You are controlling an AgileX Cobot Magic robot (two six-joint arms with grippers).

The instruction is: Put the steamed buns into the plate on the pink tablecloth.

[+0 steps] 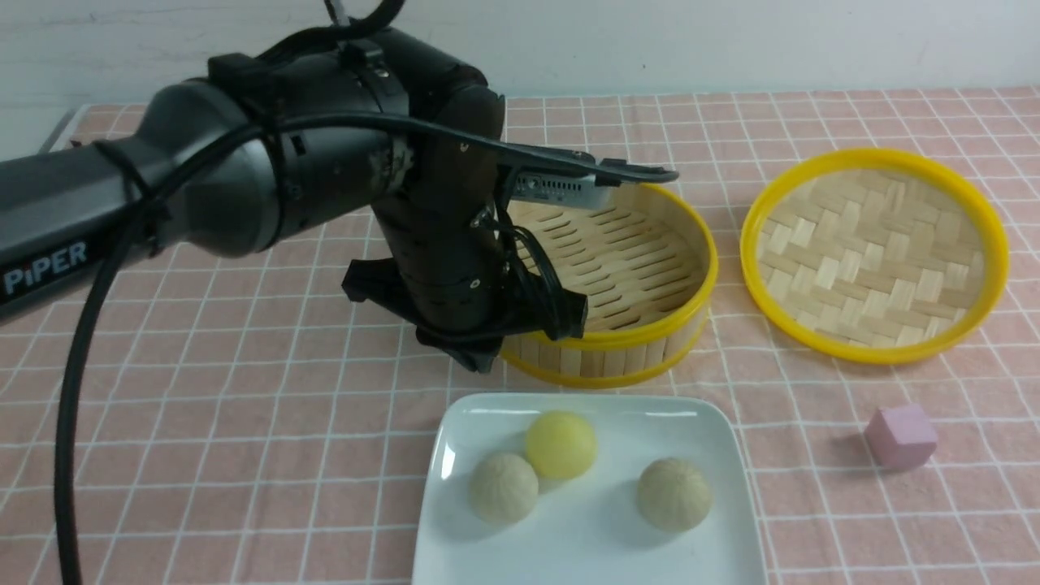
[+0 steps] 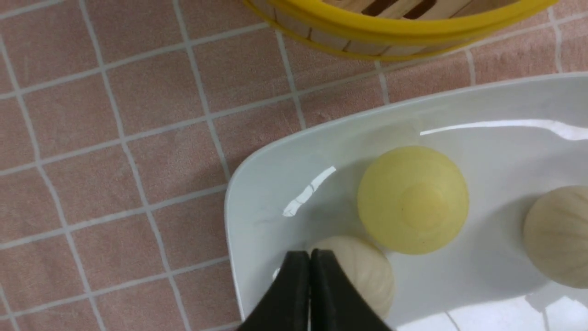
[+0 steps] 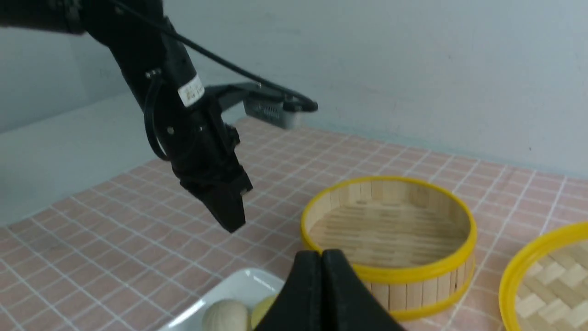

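Buns (image 1: 561, 444) (image 1: 504, 487) (image 1: 673, 493), one yellow and two beige, lie in the white plate (image 1: 455, 455) on the pink tablecloth (image 1: 244, 422), just in front of the bamboo basket (image 1: 642, 349). The left claw (image 2: 310, 254) hangs above, near the plate, pressed closed and holding nothing. The right claw (image 3: 321, 253) is also closed and empty.

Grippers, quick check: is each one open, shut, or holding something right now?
Left gripper: shut, jaws together, holding nothing.
Right gripper: shut, jaws together, holding nothing.
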